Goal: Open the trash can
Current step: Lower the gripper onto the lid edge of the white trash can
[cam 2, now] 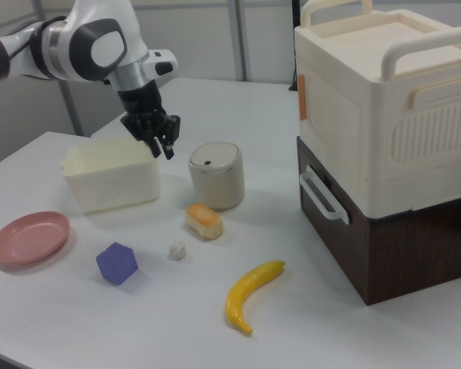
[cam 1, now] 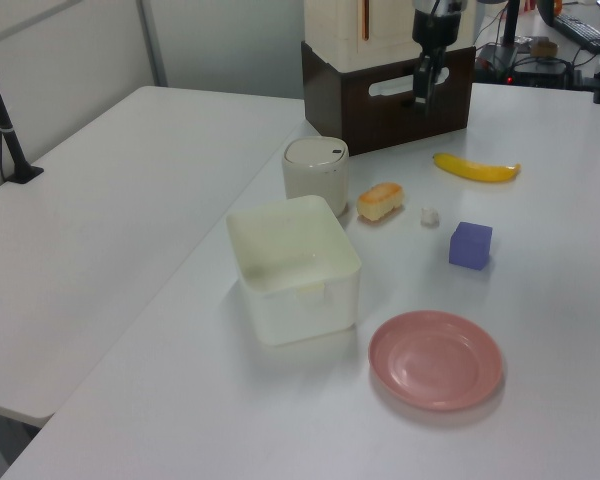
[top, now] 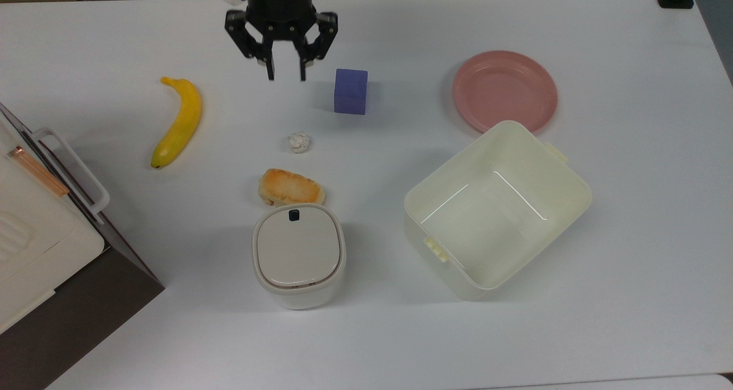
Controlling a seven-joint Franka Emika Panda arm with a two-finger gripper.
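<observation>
The white arm is reaching over the table, its black gripper pointing down in mid-air with fingers a little apart, holding nothing. One rounded white plastic trash can, flat beige lid shut, is sitting just beside one bread roll, well apart from the gripper.

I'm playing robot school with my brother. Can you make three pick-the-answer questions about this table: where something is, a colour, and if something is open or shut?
1. In the top view, what lies just above the small white plastic trash can?
A. toasted bread roll
B. pink plate
C. yellow banana

2. What colour is the small cube?
A. green
B. purple
C. red

3. The trash can's flat beige lid is:
A. missing
B. lifted
C. shut

Answers: 1 A, the bread roll lies next to its dark button. 2 B, the cube is purple. 3 C, the lid lies flat.
</observation>
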